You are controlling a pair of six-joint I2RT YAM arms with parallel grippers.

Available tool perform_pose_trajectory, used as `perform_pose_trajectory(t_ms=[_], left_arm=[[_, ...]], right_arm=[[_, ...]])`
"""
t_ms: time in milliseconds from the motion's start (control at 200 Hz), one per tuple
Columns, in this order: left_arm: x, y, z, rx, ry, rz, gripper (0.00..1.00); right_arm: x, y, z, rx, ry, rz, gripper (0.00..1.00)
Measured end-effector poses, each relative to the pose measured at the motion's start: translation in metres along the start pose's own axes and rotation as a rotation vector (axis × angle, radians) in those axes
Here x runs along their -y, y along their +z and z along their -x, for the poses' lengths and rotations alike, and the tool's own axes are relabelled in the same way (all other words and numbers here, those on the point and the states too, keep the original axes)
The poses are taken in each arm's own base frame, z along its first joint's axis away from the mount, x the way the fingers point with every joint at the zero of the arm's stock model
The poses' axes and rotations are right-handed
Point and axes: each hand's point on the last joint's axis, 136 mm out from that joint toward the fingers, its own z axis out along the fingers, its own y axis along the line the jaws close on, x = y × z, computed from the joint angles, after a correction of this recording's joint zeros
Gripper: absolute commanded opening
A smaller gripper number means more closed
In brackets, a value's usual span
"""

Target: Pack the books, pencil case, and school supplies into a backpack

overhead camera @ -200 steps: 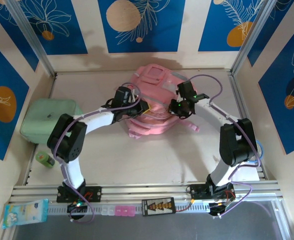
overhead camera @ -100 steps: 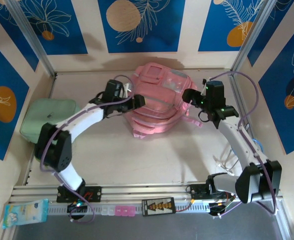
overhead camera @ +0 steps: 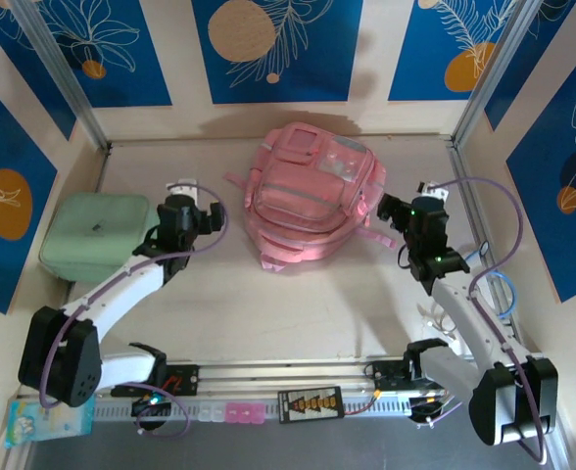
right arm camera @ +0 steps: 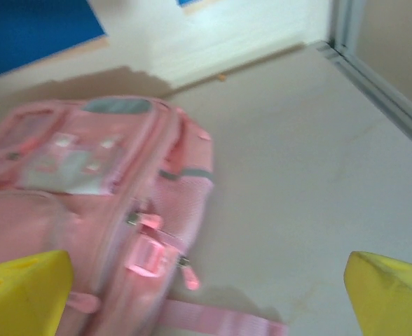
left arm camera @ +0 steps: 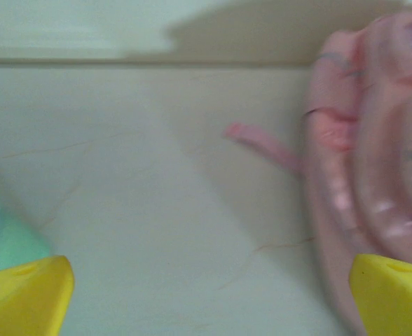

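Blue tissue pack [overhead camera: 48, 416] by near rail, far left. Left gripper [overhead camera: 188, 201]: yellow fingertips [left arm camera: 24, 294] spread wide, nothing held, over bare table [overhead camera: 298, 313] between mint-green case [overhead camera: 97, 230] and backpack [overhead camera: 312, 196]. Right gripper [overhead camera: 404, 204]: jaws wide apart, empty, just right of backpack. Backpack lies flat, far middle, front pockets up; strap [overhead camera: 371, 235] trails toward right gripper.

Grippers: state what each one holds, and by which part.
Nothing is held. The left gripper and right gripper both stand open and empty, one either side of the backpack.
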Motion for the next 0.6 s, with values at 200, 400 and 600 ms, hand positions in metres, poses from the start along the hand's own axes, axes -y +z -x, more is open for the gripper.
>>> perform_pose_trajectory(t_ms=[200, 400, 600], left_arm=[[-0.040, 0.002, -0.032, 0.033, 0.112, 0.122, 0.99], [-0.061, 0.002, -0.054, 0.075, 0.176, 0.147, 1.00], [-0.058, 0.018, -0.074, 0.083, 0.169, 0.048, 1.00]], right_arm=[[0.031, 0.017, -0.055, -0.024, -0.089, -0.087, 0.99], [0.031, 0.035, -0.074, -0.039, -0.155, -0.069, 0.99], [0.026, 0.056, -0.081, -0.044, -0.171, -0.012, 0.99]])
